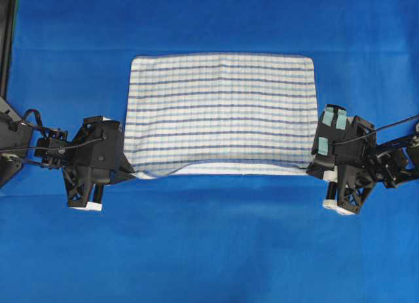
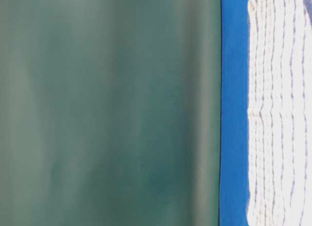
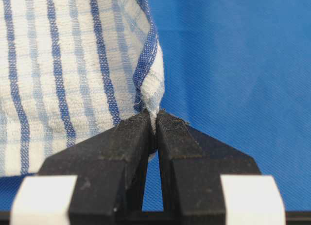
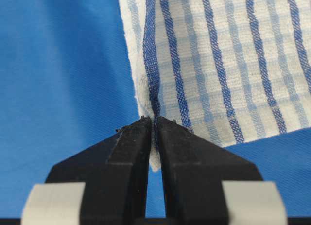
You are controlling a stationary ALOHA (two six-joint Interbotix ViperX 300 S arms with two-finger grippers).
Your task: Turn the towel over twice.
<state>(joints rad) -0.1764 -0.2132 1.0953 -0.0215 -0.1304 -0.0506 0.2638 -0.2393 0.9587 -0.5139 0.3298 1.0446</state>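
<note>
Plainly, the striped towel (image 1: 219, 110) bears no readable writing.

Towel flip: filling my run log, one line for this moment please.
towel: near edge lifted | left gripper: pinching corner | right gripper: pinching corner

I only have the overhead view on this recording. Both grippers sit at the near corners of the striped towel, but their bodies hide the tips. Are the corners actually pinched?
Observer: Yes on the left. In the left wrist view the left gripper is shut on the towel, its hemmed corner pinched between the tips.
Operator: And the right?
Observer: Same. The right gripper is shut on the towel's striped hem.
Operator: Is the far edge lifted?
Observer: In the table-level view the towel there lies flat on the blue table cloth.
</note>
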